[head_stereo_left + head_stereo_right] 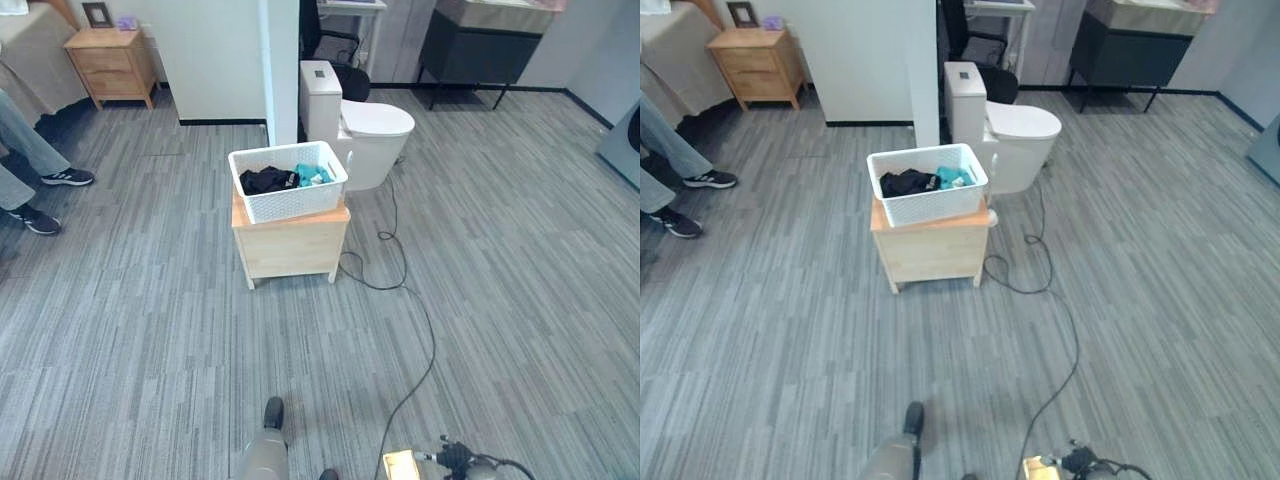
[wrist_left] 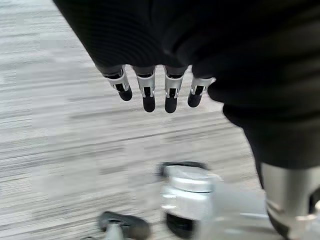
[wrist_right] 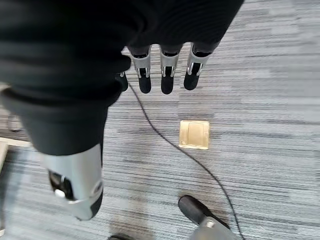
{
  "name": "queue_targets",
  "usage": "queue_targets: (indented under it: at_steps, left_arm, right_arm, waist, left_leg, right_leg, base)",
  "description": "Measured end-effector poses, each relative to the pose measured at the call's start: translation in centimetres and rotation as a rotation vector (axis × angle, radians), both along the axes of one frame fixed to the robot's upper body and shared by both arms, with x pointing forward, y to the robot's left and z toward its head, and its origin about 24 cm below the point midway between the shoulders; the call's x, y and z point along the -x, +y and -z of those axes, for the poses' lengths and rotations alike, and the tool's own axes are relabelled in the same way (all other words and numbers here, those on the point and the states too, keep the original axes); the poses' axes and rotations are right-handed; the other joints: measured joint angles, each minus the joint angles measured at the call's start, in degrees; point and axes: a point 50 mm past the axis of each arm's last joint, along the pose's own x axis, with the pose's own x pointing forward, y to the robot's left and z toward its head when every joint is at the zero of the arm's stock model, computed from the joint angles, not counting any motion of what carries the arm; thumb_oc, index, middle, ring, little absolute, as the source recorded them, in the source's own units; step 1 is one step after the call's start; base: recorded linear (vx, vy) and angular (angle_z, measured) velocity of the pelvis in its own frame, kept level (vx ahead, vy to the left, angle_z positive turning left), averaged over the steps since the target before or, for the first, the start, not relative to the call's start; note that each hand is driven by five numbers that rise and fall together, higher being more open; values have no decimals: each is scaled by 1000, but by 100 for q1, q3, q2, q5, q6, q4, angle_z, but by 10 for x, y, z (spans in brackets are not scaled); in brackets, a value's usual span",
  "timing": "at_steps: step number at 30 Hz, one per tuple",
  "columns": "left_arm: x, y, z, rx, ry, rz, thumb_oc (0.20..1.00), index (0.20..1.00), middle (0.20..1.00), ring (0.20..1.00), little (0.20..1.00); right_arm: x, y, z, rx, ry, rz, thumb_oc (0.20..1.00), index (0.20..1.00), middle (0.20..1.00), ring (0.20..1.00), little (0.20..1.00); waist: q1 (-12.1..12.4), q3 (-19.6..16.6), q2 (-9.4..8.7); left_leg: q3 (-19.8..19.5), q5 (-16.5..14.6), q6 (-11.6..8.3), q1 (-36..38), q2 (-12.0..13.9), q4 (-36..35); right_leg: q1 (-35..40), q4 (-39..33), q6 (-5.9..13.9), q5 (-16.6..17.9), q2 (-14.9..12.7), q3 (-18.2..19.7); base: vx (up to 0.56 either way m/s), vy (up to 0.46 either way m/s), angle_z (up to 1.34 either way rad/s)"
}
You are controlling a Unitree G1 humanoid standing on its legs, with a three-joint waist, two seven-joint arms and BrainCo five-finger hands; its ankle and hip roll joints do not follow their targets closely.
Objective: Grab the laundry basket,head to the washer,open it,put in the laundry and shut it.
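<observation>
A white laundry basket point(image 1: 288, 182) stands on a low wooden cabinet point(image 1: 290, 245) in the middle of the room, some way ahead of me. Dark and teal clothes point(image 1: 283, 178) lie inside it. In the left wrist view my left hand point(image 2: 148, 95) hangs over the grey floor, fingers straight and holding nothing. The right wrist view has my right hand point(image 3: 167, 75) hanging the same way, open and empty. Both hands are far from the basket. A grey appliance point(image 1: 626, 145) shows at the far right edge.
A white toilet point(image 1: 370, 135) stands just behind the basket, beside a white partition wall point(image 1: 280, 70). A person's legs and shoes point(image 1: 45, 180) are at the left. A wooden nightstand point(image 1: 112, 62) and a dark vanity point(image 1: 480, 50) stand at the back. A brass floor plate point(image 3: 194, 134) lies near me.
</observation>
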Motion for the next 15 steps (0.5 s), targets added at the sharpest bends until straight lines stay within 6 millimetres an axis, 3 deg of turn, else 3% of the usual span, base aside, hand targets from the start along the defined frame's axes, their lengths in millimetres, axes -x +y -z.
queue_targets:
  at_steps: [1,2,3,4,5,6,7,8,9,11,12,13,14,15]
  left_arm:
    - [-1,-3,0,6,-10,2,1000,1000,1000,1000,1000]
    - [-13,-4,-3,11,-59,21,1000,1000,1000,1000,1000]
    - [-26,-5,-6,9,-98,53,1000,1000,1000,1000,1000]
    - [-31,-5,-8,5,-115,71,1000,1000,1000,1000,1000]
    - [-42,-3,-12,-6,-149,98,1000,1000,1000,1000,1000]
    - [-49,-2,-15,-11,-169,109,1000,1000,1000,1000,1000]
    - [-51,-1,-16,-15,-173,108,1000,1000,1000,1000,1000]
    - [-61,-1,-19,-24,-193,111,1000,1000,1000,1000,1000]
    - [-65,-2,-20,-24,-202,111,1000,1000,1000,1000,1000]
    - [-64,-2,-20,-24,-203,104,1000,1000,1000,1000,1000]
    - [-64,2,-21,-32,-213,84,1000,1000,1000,1000,1000]
    - [-65,5,-22,-34,-222,62,1000,1000,1000,1000,1000]
    - [-65,8,-23,-41,-227,47,1000,1000,1000,1000,1000]
    - [-64,10,-23,-45,-224,38,1000,1000,1000,1000,1000]
  right_arm:
    - [3,0,1,0,9,2,1000,1000,1000,1000,1000]
    - [-2,5,0,-14,-11,-15,1000,1000,1000,1000,1000]
    - [-3,6,0,-22,-14,-20,1000,1000,1000,1000,1000]
    - [-3,7,0,-26,-15,-17,1000,1000,1000,1000,1000]
    - [-5,8,0,-34,-27,-12,1000,1000,1000,1000,1000]
    - [-2,8,0,-38,-21,-7,1000,1000,1000,1000,1000]
    - [-7,8,-1,-38,-31,-7,1000,1000,1000,1000,1000]
    - [-15,5,-5,-36,-67,-3,1000,1000,1000,1000,1000]
    - [-26,1,-10,-33,-107,11,1000,1000,1000,1000,1000]
    - [-28,-1,-12,-31,-129,19,1000,1000,1000,1000,1000]
    - [-18,-3,-10,-36,-119,43,1000,1000,1000,1000,1000]
    - [-16,-3,-10,-45,-132,67,1000,1000,1000,1000,1000]
    - [-17,-4,-12,-52,-159,85,1000,1000,1000,1000,1000]
    - [-19,-5,-15,-56,-180,99,1000,1000,1000,1000,1000]
  waist:
    - [-31,4,6]
    - [-104,-45,66]
    - [-116,-33,76]
    - [-153,-28,84]
    - [-229,-49,122]
    - [-236,-29,165]
    - [-220,-2,206]
    - [-310,132,407]
    - [-453,299,631]
    - [-590,327,675]
    - [-722,365,487]
    - [-801,390,416]
    - [-849,429,266]
    - [-867,487,137]
  left_leg:
    - [100,59,102,156,-13,-132]
    - [151,-98,274,310,-142,-141]
    - [203,-268,362,371,-217,-66]
    - [225,-267,366,429,-280,-68]
    - [173,-364,511,611,-420,-88]
    - [168,-487,674,728,-467,-137]
    - [176,-481,646,800,-461,-165]
    - [11,-674,728,952,-403,-218]
    - [-32,-719,703,1120,-280,-279]
    - [-82,-663,505,1248,-306,-336]
    - [-284,-931,279,1479,-488,-365]
    - [-371,-1107,399,1494,-572,-302]
    - [-443,-1189,449,1561,-671,-245]
    - [-468,-1272,494,1700,-689,-188]
  right_leg:
    - [-185,656,152,-71,-160,-20]
    - [-568,1608,451,78,-414,-94]
    - [-848,2289,537,235,-579,-80]
    - [-1092,2839,546,306,-783,-149]
    - [-1231,3268,575,302,-1091,-292]
    - [-1306,3287,544,284,-1194,-328]
    - [-1339,3230,526,270,-1216,-381]
    - [-1438,2725,451,227,-1070,-384]
    - [-1513,1773,357,209,-826,-386]
    - [-1707,763,469,454,-765,-387]
    - [-1877,-418,689,953,-810,-17]
    - [-1881,-1208,889,1215,-833,296]
    - [-1945,-1751,952,1428,-936,473]
    - [-1973,-1925,865,1558,-1008,475]
  base:
    - [338,263,-1]
    - [338,262,-9]
    - [342,230,-4]
    - [216,105,11]
    - [334,129,9]
    - [348,77,1]
    - [544,-43,-20]
    - [427,-67,-6]
    - [478,-133,3]
    - [533,-193,33]
    - [526,-180,64]
    - [458,-149,69]
    - [337,-114,48]
    - [734,-306,38]
